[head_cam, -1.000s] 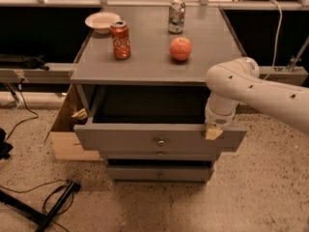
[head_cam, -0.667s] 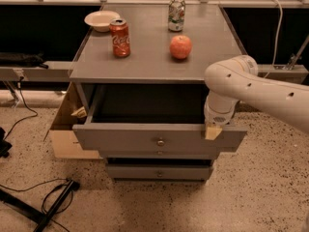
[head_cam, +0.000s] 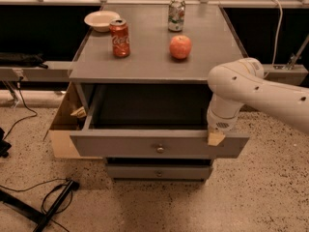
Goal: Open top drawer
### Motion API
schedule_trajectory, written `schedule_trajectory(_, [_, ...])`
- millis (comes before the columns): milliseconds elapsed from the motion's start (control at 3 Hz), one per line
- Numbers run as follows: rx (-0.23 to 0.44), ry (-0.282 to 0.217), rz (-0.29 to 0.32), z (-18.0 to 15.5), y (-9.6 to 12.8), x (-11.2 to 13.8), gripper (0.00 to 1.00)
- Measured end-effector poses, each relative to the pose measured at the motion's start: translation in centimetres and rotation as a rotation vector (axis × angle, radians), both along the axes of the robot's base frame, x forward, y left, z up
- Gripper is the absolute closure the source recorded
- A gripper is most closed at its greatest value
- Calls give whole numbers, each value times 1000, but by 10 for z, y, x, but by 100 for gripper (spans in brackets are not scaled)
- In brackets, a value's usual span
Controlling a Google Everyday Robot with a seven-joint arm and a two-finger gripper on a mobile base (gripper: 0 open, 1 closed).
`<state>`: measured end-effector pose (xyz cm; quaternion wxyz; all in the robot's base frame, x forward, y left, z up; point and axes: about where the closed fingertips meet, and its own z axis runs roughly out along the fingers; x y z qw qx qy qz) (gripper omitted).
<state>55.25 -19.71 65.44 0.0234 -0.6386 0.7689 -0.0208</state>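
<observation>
Top drawer (head_cam: 159, 145) sits pulled out beneath the tabletop's (head_cam: 154, 66) front edge, my gripper (head_cam: 216, 138) on its front near the right corner, jaws' state I cannot tell.

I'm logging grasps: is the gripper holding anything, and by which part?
The gripper sits on the upper front edge of the top drawer, near its right end, away from the knob. Whether it clamps that edge cannot be told.

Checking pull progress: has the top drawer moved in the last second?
Yes: the top drawer slid slightly further out from the front edge of the cabinet top, with the gripper at its right rim.
</observation>
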Motion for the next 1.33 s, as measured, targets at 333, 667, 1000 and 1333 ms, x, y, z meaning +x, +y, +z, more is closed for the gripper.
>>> schedule_trajectory(333, [12, 29, -30, 4, 1, -19, 100])
schedule_trajectory(667, [14, 47, -41, 10, -1, -33, 100])
schedule_trajectory(1000, [14, 47, -41, 12, -1, -33, 100])
schedule_trajectory(1333, [18, 73, -56, 21, -5, -53, 100])
